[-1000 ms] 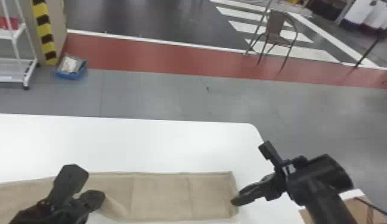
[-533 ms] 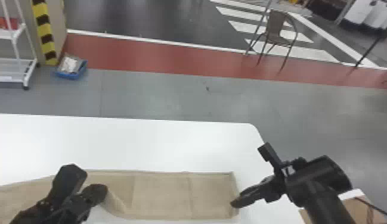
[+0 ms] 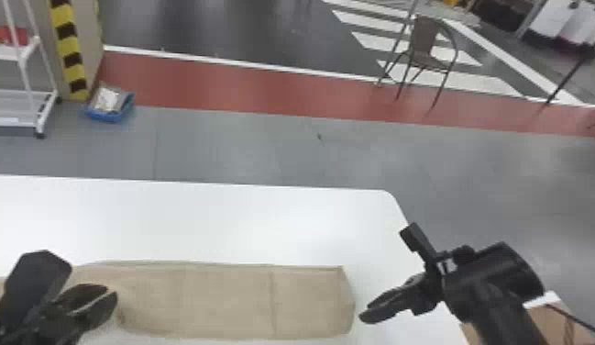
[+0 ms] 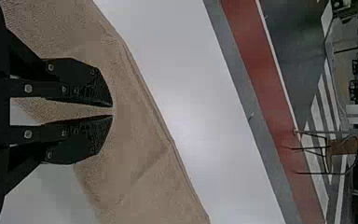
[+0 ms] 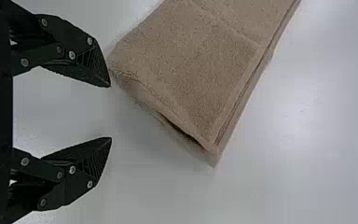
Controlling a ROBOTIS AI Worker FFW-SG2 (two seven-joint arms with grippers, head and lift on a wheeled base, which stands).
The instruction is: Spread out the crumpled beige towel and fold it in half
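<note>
The beige towel lies as a long folded strip along the table's near side, its layers showing at the right end. Near the strip's left part, my left gripper is slightly open over the towel. Viewed from the left wrist, the tips of this left gripper are over the cloth, with a thin gap between them. Just right of the towel's right end is my right gripper. From its own wrist, the right gripper stands open with nothing between its fingers, one tip beside the towel's edge.
The white table extends beyond the towel to its far edge and rounded right corner. A cardboard box is at the lower right. On the floor behind are a chair, a blue tray and a white rack.
My left gripper has moved left, and the towel has slid left with it, its right end drawing away from my right gripper. The right arm has hardly moved.
</note>
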